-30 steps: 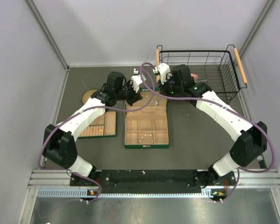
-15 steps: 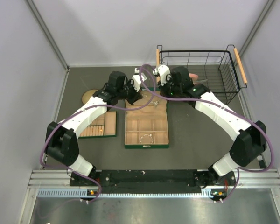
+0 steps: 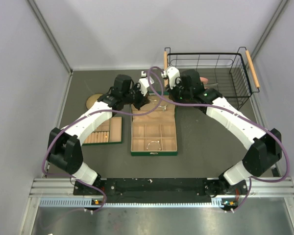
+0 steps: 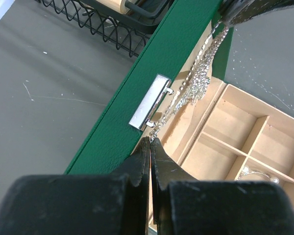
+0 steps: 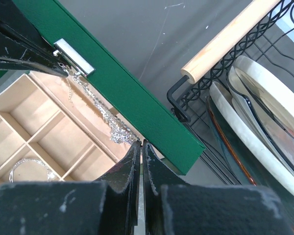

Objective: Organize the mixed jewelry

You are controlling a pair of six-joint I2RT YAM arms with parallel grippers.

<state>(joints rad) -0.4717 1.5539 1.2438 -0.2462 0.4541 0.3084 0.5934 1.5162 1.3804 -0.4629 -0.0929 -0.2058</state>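
Observation:
A fine silver chain necklace (image 4: 200, 78) is stretched between my two grippers over the far compartment of the open green box (image 3: 153, 153). My left gripper (image 4: 150, 140) is shut on the chain's clasp end, just beside the box's silver latch (image 4: 149, 103). My right gripper (image 5: 141, 142) is shut on the other end, where the chain (image 5: 108, 122) bunches. In the top view the left gripper (image 3: 141, 99) and right gripper (image 3: 168, 95) are close together at the box's far end. A thin silver bracelet hoop (image 3: 153, 144) lies in a near compartment, and it shows in the right wrist view (image 5: 28, 168).
A second green tray (image 3: 116, 128) lies left of the box, with a round wooden bowl (image 3: 93, 100) behind it. A black wire basket (image 3: 220, 73) with wooden handles (image 5: 225, 39) stands at the back right and holds plates (image 5: 264, 93).
Both grippers have shifted only slightly over the far end of the box. The chain stays held between them.

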